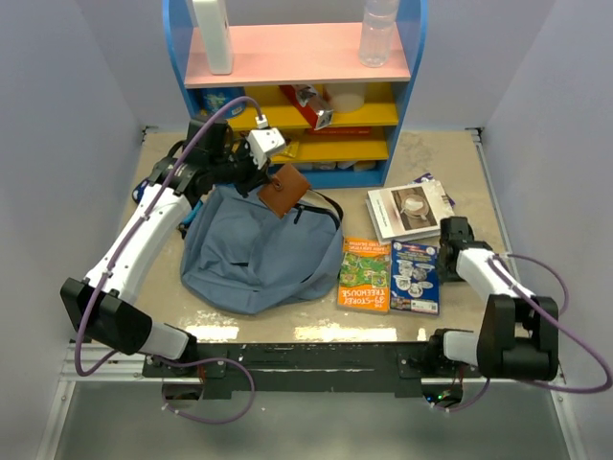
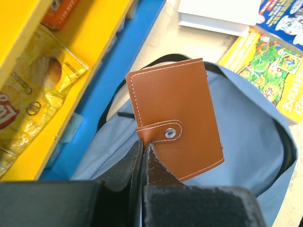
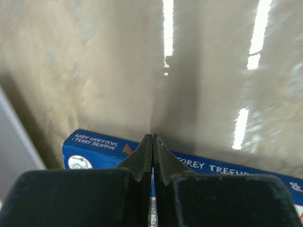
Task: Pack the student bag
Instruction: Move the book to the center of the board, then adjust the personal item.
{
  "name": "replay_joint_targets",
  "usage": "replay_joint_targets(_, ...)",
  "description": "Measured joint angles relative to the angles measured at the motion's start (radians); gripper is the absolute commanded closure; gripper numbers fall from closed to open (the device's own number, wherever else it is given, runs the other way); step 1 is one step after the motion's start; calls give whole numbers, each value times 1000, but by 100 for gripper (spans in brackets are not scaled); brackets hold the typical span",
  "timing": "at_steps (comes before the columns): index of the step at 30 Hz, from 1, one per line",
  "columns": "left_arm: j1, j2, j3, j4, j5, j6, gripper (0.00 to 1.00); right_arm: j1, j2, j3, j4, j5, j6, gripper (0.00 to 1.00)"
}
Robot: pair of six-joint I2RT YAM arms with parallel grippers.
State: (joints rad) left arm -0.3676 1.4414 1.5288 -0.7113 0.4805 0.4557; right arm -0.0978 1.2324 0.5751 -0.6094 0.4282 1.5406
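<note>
**Backpack** (image 1: 254, 259): slate-blue, soft, lying flat on the table (image 1: 450, 163), left of centre and in front of the shelf (image 1: 297, 67). Its long axis runs near to far. The rounded end points toward the arm bases; the end with the black straps and dark opening points toward the shelf.

**Left gripper** (image 2: 144, 151): clenched on a wallet (image 2: 177, 137), with the fingers pinching its lower edge just below the snap tab. The wallet is brown leather with white stitching, closed and tilted. It is held in the air over the far, strap end of the backpack.

**Right gripper** (image 3: 152, 142): jaws pressed together with nothing between them. It is low over the table on the right, at the right edge of a blue book (image 3: 94, 142). Whether the tips touch the book cannot be told.

**Other items:**
- An orange book (image 1: 364, 275) lies flat just right of the backpack.
- The blue book sits beside the orange one.
- A white booklet (image 1: 407, 211) lies beyond both of them.
- A yellow snack bag (image 2: 33, 104) lies on a lower level of the shelf.
</note>
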Motion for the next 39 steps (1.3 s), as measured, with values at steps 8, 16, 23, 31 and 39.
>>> replay_joint_targets(8, 0, -16, -94, 18, -3, -1, 100, 147, 160, 201, 15, 16, -4, 94)
replay_joint_targets(16, 15, -23, -200, 68, -18, -11, 100, 192, 119, 349, 79, 51, -250, 50)
replay_joint_targets(23, 19, -24, -251, 76, 6, -20, 100, 283, -145, 219, 254, -101, -544, 33)
replay_joint_targets(31, 19, -23, -251, 169, 131, -96, 100, 594, -101, 182, 689, -486, -766, 13)
replay_joint_targets(39, 25, -2, -246, 261, 243, -195, 100, 709, 131, 167, 1112, -805, -762, 12)
